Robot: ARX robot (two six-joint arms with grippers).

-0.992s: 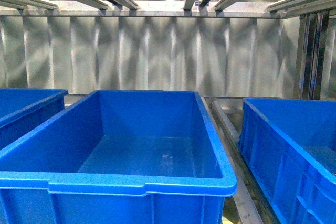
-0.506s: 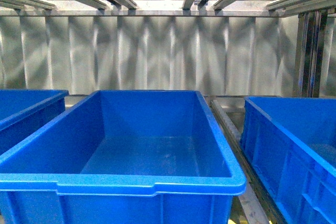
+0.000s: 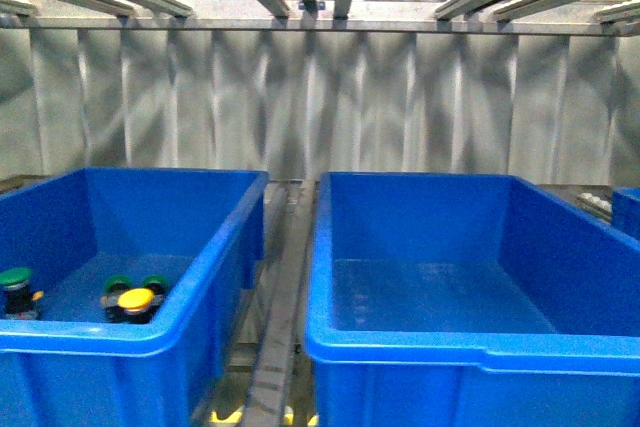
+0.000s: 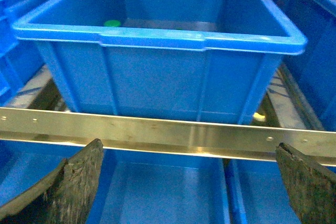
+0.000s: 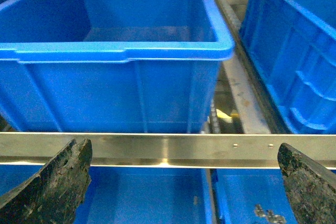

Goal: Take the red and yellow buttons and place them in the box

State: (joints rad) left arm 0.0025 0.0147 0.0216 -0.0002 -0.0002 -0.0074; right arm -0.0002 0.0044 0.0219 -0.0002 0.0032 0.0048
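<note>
Front: a narrow gap with a metal rail (image 3: 285, 277) keeps the left crate (image 3: 90, 339) apart from the box (image 3: 450, 342). The left crate holds one yellow button (image 3: 136, 299) and three green buttons (image 3: 15, 277).

Left wrist: the left hand (image 4: 189, 182) is spread wide below a steel bar (image 4: 168, 132). A green cap (image 4: 111, 23) shows beyond.

Right wrist: the right hand (image 5: 184, 182) is spread wide too.

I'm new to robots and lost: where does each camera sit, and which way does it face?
Front: on the body, facing ahead; left crate holds a yellow button, right crate looks empty; no arm.
Left wrist: past the open left gripper, over a steel rail, at a blue crate.
Right wrist: same, past the open right gripper.
Both wrist views share the rail.
</note>
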